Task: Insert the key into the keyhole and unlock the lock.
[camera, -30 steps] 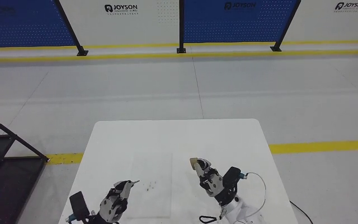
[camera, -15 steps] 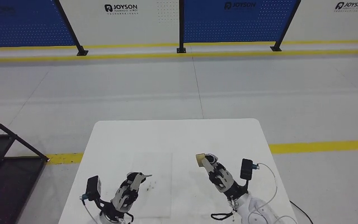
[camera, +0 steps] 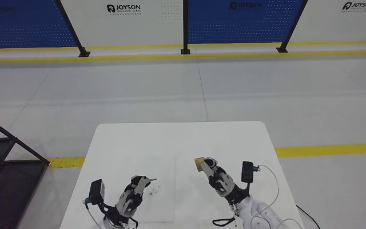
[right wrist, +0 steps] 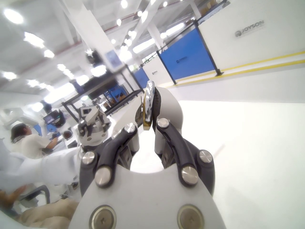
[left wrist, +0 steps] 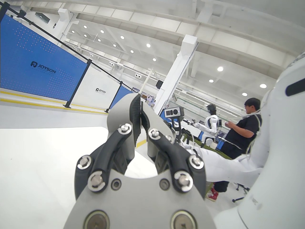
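Top view: a white table [camera: 171, 137] seen from above, with both arms low at its near edge. The left gripper [camera: 143, 182] is pinched on a small key [camera: 151, 180], whose thin blade sticks out past the fingertips toward the other arm. The right gripper [camera: 205, 167] is clamped on a brass lock [camera: 198, 164], which appears lifted off the table. Key and lock are well apart, with bare table between them. The keyhole cannot be made out, so if the two are brought together at these angles the blade could meet solid brass instead of the slot.

Left wrist view: the left gripper's black pads [left wrist: 134, 110] are pressed tight together on something too thin to make out here. So slim a hold would likely let the key twist or slide back once its tip is pushed.

Right wrist view: the lock [right wrist: 148, 106] sits edge-on between the closed fingers, brass body below, shiny shackle above. Held only by its flat sides, it may swivel or drop when the key is turned
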`<state>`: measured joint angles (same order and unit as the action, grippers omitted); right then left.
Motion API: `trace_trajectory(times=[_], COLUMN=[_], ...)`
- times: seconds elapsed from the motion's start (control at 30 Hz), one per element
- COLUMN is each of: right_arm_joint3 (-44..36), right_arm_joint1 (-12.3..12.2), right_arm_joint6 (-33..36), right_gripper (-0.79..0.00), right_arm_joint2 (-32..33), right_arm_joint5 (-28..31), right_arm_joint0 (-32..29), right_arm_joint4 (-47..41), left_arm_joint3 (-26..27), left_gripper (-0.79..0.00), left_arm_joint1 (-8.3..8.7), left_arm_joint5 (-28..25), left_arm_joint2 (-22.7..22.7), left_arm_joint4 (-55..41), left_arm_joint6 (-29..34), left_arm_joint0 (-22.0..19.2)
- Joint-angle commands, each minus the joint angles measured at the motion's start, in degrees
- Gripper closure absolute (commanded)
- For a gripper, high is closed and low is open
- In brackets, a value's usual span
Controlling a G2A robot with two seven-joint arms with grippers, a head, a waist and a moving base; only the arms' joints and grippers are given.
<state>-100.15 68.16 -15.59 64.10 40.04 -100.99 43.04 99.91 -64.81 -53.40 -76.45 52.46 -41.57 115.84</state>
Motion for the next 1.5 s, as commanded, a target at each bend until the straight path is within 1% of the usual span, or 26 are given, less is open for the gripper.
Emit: trace_trajectory(times=[0.0,0.07,0.1,0.2,0.27,0.4,0.47,0.6,0.77,0.93,1.17,1.27,1.37,1.47], right_arm_joint3=[0.3,0.5,1.0,2.1,3.1,5.3,6.4,8.5,9.0,9.5,9.9,9.9,10.1,10.1], right_arm_joint1=[0.4,0.9,1.1,1.8,2.3,3.4,3.9,4.6,5.0,5.2,5.4,5.3,5.2,5.3], right_arm_joint6=[-1.1,-4.3,-6.2,-11.9,-14.7,-19.2,-20.9,-23.7,-25.8,-26.5,-29.0,-29.7,-29.0,-27.5], right_gripper=[0.000,0.000,0.000,0.000,0.000,0.000,0.000,0.000,0.000,0.000,0.000,0.000,0.000,0.000], right_arm_joint2=[-1.9,-3.5,-4.5,-6.4,-8.0,-11.1,-12.4,-13.9,-14.6,-15.0,-14.2,-13.6,-13.3,-13.5], right_arm_joint5=[0.5,1.4,2.9,5.7,6.8,7.2,7.1,6.4,6.4,6.1,5.1,5.8,6.4,6.7], right_arm_joint0=[1.1,1.9,2.1,2.8,3.4,4.9,5.5,6.3,6.3,6.3,6.0,5.8,5.8,6.1], right_arm_joint4=[-0.3,-0.3,-0.8,-0.1,0.2,2.1,3.4,6.6,9.3,10.2,10.0,10.2,10.0,9.6], left_arm_joint3=[0.0,-0.2,-0.3,-0.5,-0.6,-0.3,-0.1,-0.1,-0.6,-1.3,-2.2,-2.5,-2.8,-2.8], left_gripper=[0.000,0.000,0.000,0.000,0.000,0.000,0.000,0.000,0.000,0.000,0.000,0.000,0.000,0.000], left_arm_joint1=[-0.16,-0.32,-0.44,-0.93,-1.22,-2.06,-2.56,-3.38,-4.11,-4.71,-5.11,-5.10,-5.02,-5.04], left_arm_joint5=[-1.3,-2.5,-2.8,-3.8,-4.4,-0.6,0.6,3.3,6.8,8.5,7.8,6.7,4.8,4.5], left_arm_joint2=[1.2,2.1,2.5,5.2,7.3,10.0,11.2,12.7,13.8,15.3,16.1,15.8,15.7,15.6], left_arm_joint4=[-3.0,-6.0,-7.3,-12.3,-15.4,-17.2,-17.2,-13.5,-7.9,-4.3,-1.4,-0.9,-1.0,-1.9], left_arm_joint6=[-0.1,-0.2,-0.5,-0.9,0.3,1.0,0.2,-1.5,-3.7,-5.8,-8.4,-9.3,-9.1,-8.6], left_arm_joint0=[-0.1,-0.5,-0.7,-1.2,-2.0,-4.0,-5.0,-6.2,-7.0,-7.7,-7.9,-7.7,-7.4,-7.3])
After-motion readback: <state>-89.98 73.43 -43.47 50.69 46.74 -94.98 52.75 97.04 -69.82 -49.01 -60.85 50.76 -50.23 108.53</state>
